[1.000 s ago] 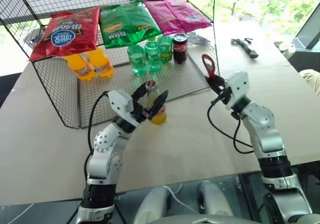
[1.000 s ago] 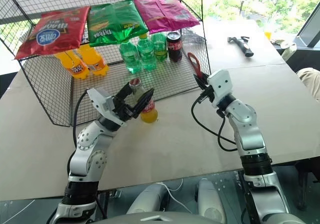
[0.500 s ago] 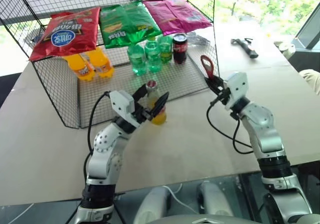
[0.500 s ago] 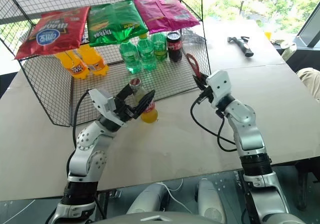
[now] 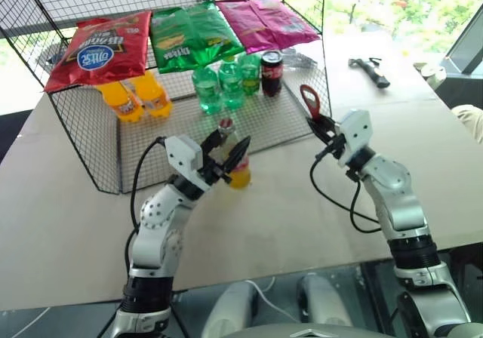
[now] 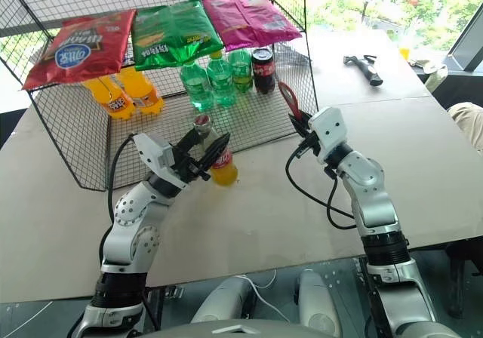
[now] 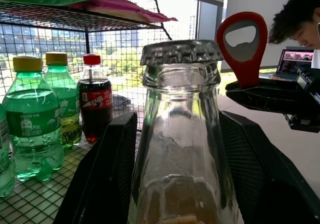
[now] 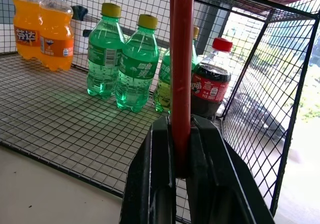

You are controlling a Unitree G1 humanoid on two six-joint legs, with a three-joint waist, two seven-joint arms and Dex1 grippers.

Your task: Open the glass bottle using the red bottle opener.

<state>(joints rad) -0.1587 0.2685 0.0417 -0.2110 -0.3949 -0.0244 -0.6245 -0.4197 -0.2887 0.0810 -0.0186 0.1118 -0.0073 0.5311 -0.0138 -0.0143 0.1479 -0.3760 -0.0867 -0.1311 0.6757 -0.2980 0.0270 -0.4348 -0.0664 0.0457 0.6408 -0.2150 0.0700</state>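
Left gripper (image 5: pixel 224 159), frame centre, bracketing the capped glass bottle (image 5: pixel 233 157) to steady it, grip unclear; right gripper (image 5: pixel 324 130), centre-right, clamping the red bottle opener (image 5: pixel 312 101) ring-up, ready for hooking the cap, still apart.

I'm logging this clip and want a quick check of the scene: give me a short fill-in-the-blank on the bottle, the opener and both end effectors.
1. The right end effector is shut on the handle of the red bottle ____.
2. The glass bottle stands between the fingers of the ____ end effector.
3. The metal cap is still ____ the bottle.
4. The drink inside the glass bottle is ____ in colour.

Missing words: opener; left; on; orange-yellow
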